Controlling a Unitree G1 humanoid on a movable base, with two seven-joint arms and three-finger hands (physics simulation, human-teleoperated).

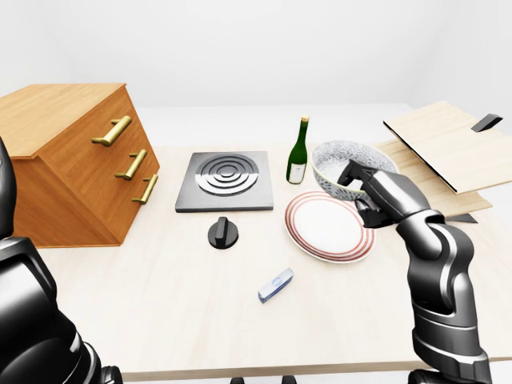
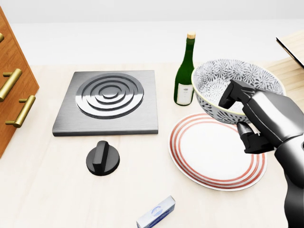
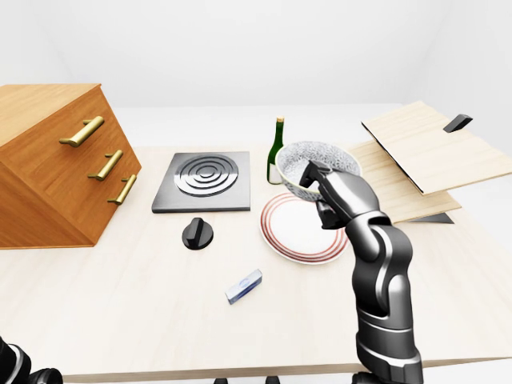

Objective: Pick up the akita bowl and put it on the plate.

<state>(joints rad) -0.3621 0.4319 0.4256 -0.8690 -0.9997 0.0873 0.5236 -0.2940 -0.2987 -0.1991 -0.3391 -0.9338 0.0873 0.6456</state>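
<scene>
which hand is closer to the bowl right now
Right. The right hand has its fingers over the bowl rim. The left hand is out of view; only that arm shows, at the left-eye view's lower left.

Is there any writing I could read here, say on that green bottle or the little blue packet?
Nothing can be read.
Green bottle: it has a pale label, with print too small and blurred to read.
Small blue packet: a round mark and faint print, unreadable.
Bowl, plate, stove plate: patterns only, no text.

We find the white red-ringed plate (image 2: 211, 152) bare at lower right of the head view; the green glass bottle (image 2: 185, 72) stands close at upper left.
</scene>
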